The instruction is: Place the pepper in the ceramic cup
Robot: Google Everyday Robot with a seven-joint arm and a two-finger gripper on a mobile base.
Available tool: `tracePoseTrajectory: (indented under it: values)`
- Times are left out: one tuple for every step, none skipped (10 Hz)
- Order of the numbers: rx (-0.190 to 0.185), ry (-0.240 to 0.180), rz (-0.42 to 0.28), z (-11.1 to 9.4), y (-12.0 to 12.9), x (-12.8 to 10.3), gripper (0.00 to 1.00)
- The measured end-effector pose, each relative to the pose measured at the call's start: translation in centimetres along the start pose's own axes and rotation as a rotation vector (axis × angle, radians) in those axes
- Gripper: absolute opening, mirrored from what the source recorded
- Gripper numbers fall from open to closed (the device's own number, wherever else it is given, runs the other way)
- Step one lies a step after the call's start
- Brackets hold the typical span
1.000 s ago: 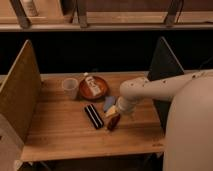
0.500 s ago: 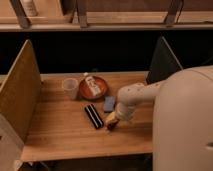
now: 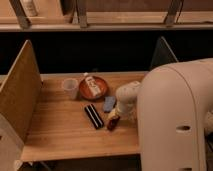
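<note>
Your gripper (image 3: 116, 116) is low at the right-centre of the light wooden table (image 3: 60, 135), jaws spread, nothing clamped, right over the small glossy dark red-brown pepper (image 3: 112, 124). The pepper lies on the wood just right of the black ribbed bar (image 3: 94, 116), near the blue-grey square block (image 3: 109, 103). Contact: can't tell. The pale round ceramic cup (image 3: 70, 88) stands well apart, beside the round reddish-brown plate (image 3: 101, 91).

The scene was dim and warm-toned. The wooden table (image 3: 60, 130) held a soft amber glow, while the band behind it fell almost black. The pale robot arm (image 3: 172, 112) caught the most light. The gripper (image 3: 114, 118), low over the table's right side at the pepper (image 3: 111, 125), sat in plain light.
</note>
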State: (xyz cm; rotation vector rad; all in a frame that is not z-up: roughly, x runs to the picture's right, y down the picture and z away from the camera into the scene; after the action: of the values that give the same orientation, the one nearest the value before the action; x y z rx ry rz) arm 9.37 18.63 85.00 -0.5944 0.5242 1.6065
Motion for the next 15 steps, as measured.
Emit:
tracePoseTrajectory:
  values:
    - [-0.003,0.001,0.007,0.3,0.1,-0.2,0.79]
    - [-0.013,0.01,0.015,1.0,0.4,-0.3,0.73]
    - [-0.023,0.019,0.01,1.5,0.9,-0.2,0.64]
    - [-0.032,0.026,0.002,1.9,1.4,-0.2,0.53]
    - [-0.038,0.028,-0.008,2.1,1.6,-0.2,0.44]
    - [-0.041,0.027,-0.016,2.0,1.7,-0.1,0.33]
    - [-0.042,0.024,-0.025,1.9,1.8,-0.1,0.24]
    - [-0.044,0.023,-0.036,1.7,2.2,0.1,0.13]
    - [-0.045,0.015,-0.042,1.4,2.2,0.0,0.05]
    - [-0.045,0.006,-0.044,0.8,2.0,0.1,0.0]
    - [-0.049,-0.01,-0.048,0.2,2.0,-0.2,0.0]
    - [-0.055,-0.044,-0.053,-0.9,1.9,-0.8,0.0]
    - [-0.059,-0.085,-0.062,-2.1,1.9,-1.5,0.0]
    - [-0.071,-0.143,-0.079,-4.0,2.1,-2.7,0.0]
    - [-0.082,-0.2,-0.113,-6.0,2.5,-3.8,0.0]
